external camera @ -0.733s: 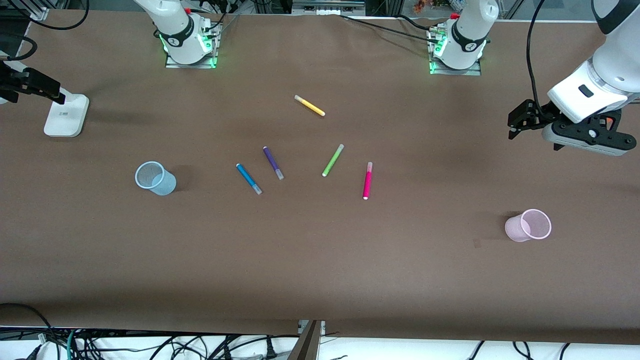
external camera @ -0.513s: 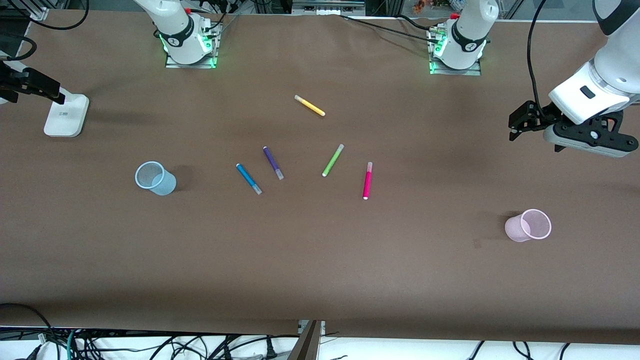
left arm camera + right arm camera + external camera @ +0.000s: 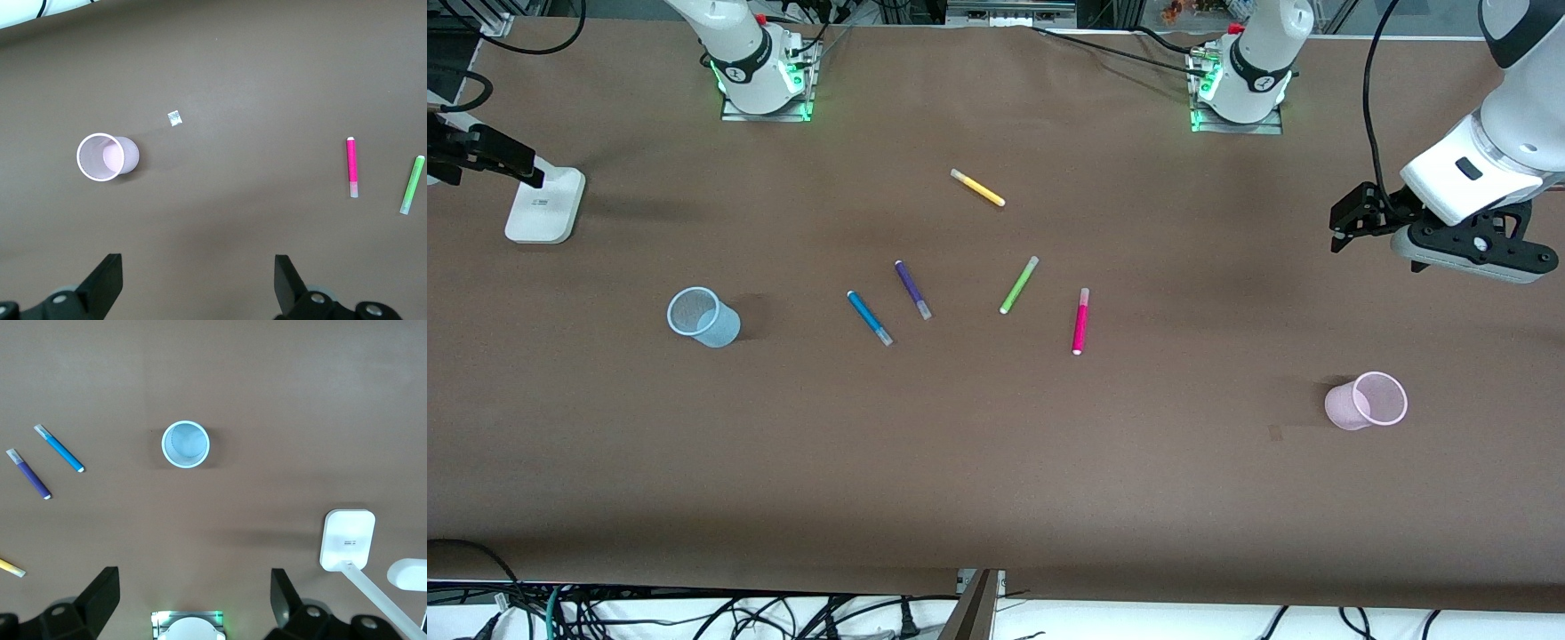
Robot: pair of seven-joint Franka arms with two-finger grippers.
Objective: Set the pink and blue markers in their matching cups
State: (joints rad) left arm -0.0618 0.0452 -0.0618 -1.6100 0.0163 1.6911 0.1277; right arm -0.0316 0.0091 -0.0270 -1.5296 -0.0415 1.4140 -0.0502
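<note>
The pink marker [image 3: 1080, 321] and the blue marker [image 3: 869, 317] lie flat mid-table. The pale blue cup [image 3: 703, 316] stands toward the right arm's end. The pale pink cup [image 3: 1367, 401] stands toward the left arm's end. My left gripper [image 3: 1347, 218] hovers open and empty over bare table near the pink cup's end. Its wrist view shows the pink cup [image 3: 107, 157], the pink marker [image 3: 351, 167] and the open gripper [image 3: 198, 280]. My right gripper [image 3: 494, 156] hovers open and empty at the other end. Its wrist view shows the blue cup [image 3: 185, 443], the blue marker [image 3: 59, 448] and the open gripper [image 3: 193, 600].
A dark purple marker [image 3: 913, 289] lies beside the blue one. A lime-green marker [image 3: 1018, 284] lies beside the pink one. A yellow marker [image 3: 977, 188] lies nearer the robots' bases. A white stand [image 3: 544, 204] sits under the right gripper.
The left arm's hand has not moved. The markers and cups have not moved.
</note>
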